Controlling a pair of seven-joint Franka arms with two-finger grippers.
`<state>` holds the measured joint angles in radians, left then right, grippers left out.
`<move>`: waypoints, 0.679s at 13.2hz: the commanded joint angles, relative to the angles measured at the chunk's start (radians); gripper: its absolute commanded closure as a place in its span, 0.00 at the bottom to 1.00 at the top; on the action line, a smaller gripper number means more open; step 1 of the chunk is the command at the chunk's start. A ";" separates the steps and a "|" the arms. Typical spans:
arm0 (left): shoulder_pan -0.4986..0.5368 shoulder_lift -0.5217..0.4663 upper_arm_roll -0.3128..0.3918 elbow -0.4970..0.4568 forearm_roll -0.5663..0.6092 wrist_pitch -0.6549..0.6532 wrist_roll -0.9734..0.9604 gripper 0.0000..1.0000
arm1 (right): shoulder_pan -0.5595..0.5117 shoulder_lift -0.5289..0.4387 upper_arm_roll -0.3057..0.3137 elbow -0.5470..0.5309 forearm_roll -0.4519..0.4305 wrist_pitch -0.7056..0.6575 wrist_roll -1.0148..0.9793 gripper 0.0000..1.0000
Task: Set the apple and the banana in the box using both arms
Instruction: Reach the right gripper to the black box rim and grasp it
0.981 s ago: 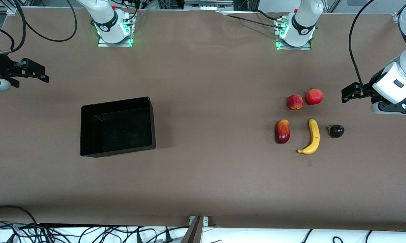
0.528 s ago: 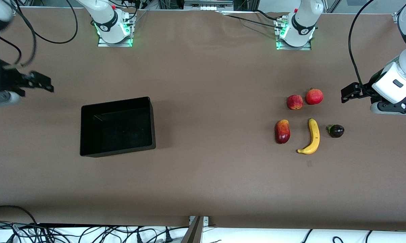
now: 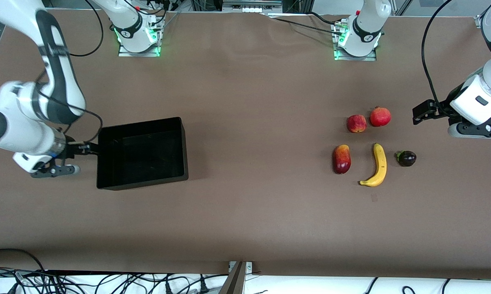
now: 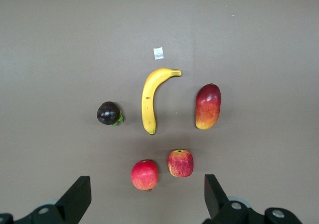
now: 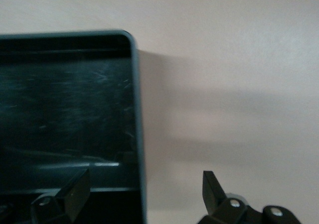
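Nothing has been put in the box [image 3: 142,153] yet; it sits empty at middle left of the front view. Apple [image 3: 356,123] and banana [image 3: 376,165] lie untouched at the right. An open right gripper [image 3: 91,149] is straddling the box's wall. An open left gripper [image 3: 421,112] is held over bare table at the right edge.

Mango [image 3: 341,159], pomegranate [image 3: 380,116], dark mangosteen [image 3: 406,158] on brown table [image 3: 261,102]

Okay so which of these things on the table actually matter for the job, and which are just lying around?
For the job: apple, banana, box.
Lying about: red-yellow mango, round red fruit with a crown nub, small dark purple fruit.
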<state>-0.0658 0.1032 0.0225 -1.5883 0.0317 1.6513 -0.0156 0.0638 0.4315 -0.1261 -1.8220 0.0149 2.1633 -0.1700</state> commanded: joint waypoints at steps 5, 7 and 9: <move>-0.002 0.012 -0.001 0.028 0.008 -0.019 0.013 0.00 | -0.033 0.075 0.011 -0.060 0.065 0.127 0.009 0.73; -0.002 0.012 -0.001 0.030 0.008 -0.019 0.013 0.00 | -0.032 0.073 0.016 -0.056 0.083 0.121 0.007 1.00; -0.002 0.012 0.001 0.030 0.008 -0.019 0.014 0.00 | -0.029 0.069 0.026 -0.040 0.097 0.089 -0.028 1.00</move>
<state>-0.0658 0.1032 0.0225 -1.5883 0.0317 1.6512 -0.0156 0.0394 0.5215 -0.1139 -1.8701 0.0922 2.2874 -0.1714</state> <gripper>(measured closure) 0.000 0.617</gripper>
